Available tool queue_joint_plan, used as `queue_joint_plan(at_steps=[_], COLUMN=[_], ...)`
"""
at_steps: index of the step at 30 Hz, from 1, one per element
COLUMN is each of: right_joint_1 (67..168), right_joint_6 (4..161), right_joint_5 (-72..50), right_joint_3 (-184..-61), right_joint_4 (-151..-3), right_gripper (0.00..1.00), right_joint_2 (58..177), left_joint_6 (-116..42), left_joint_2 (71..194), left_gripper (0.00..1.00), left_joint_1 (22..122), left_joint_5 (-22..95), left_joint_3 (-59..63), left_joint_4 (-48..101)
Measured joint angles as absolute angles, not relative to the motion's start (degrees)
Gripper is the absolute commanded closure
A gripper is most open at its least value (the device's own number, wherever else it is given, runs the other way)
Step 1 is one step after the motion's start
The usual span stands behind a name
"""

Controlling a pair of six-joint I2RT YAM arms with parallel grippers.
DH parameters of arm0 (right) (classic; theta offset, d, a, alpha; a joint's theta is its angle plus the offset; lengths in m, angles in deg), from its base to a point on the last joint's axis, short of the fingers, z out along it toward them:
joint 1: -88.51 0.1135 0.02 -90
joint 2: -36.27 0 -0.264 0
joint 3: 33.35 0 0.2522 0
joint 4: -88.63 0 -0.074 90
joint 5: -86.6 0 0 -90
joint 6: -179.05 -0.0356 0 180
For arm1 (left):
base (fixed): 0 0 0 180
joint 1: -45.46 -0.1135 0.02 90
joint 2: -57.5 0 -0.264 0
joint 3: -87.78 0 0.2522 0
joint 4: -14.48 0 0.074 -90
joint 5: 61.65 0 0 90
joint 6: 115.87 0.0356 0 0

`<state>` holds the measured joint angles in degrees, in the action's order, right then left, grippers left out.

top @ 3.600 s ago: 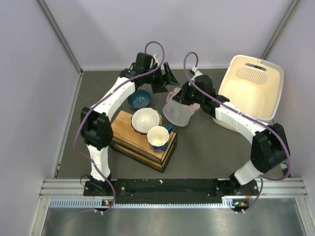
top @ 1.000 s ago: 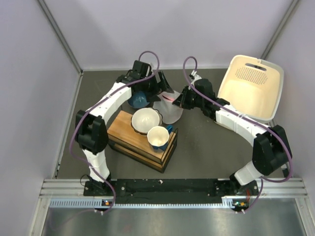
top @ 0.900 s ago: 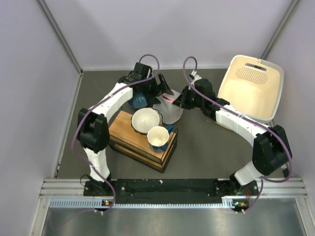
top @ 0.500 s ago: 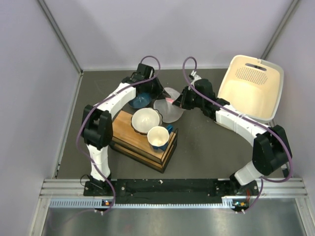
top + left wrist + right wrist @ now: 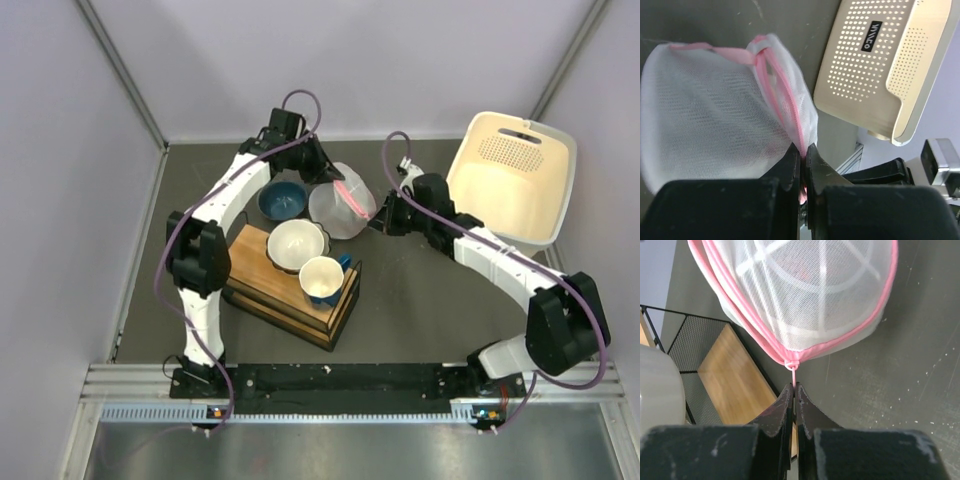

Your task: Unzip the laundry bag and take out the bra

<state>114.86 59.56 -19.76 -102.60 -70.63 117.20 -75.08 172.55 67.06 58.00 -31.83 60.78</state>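
The laundry bag (image 5: 338,203), white mesh with pink zipper trim, hangs between both arms at the back middle of the table. My left gripper (image 5: 325,180) is shut on the pink trim (image 5: 801,142) at the bag's (image 5: 715,115) edge. My right gripper (image 5: 386,222) is to the bag's right, shut on the thin pink zipper pull (image 5: 793,374) that hangs from the bag's (image 5: 805,295) rim. The pull is stretched straight between the rim and the shut jaws (image 5: 794,386). The bra is hidden.
A cream perforated basket (image 5: 512,178) leans at the back right, also in the left wrist view (image 5: 880,65). A blue bowl (image 5: 283,199) sits left of the bag. In front, a wooden box (image 5: 290,292) carries a white bowl (image 5: 297,245) and a cup (image 5: 322,280).
My left gripper has shut on the bag's pink trim. The bag has stayed at about the same spot. My right gripper has drawn away to the right with the zipper pull.
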Motion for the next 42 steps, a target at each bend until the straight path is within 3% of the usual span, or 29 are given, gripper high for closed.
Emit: queue_joint_plan(at_steps=[4,9,12,19,32,42], right_joint_1=[114.9,116.4,118.3,118.8,118.8,118.8], right_joint_6=[60.4,58.8,56.3,51.3,48.8,48.7], right_joint_5=[-20.1,-18.8,-18.2,-17.6,-17.4,-17.6], right_joint_3=[-101.8,-102.0,-102.4,-104.3,-104.3,-104.3], right_joint_4=[-70.6,-70.4,-69.9,-72.0,-73.7,-73.8], right_gripper=[1.00,1.00,1.00,1.00,1.00,1.00], right_joint_2=[115.9,115.1,115.2,117.7,118.6,119.2], left_joint_6=[-70.9,-66.6,-64.1,-58.7,-59.7,-64.4], left_joint_2=[177.1,180.9,181.5,179.3,164.7,164.6], left_gripper=[1.00,0.31,0.19,0.18,0.14,0.23], left_joint_1=[68.6,69.4,68.7,68.4,75.3,74.9], left_joint_5=[57.8,57.8,57.5,54.8,48.2,45.6], left_joint_3=[-41.7,-48.4,-49.2,-47.8,-30.0,-23.1], left_joint_4=[65.5,67.2,67.2,69.0,69.8,68.3])
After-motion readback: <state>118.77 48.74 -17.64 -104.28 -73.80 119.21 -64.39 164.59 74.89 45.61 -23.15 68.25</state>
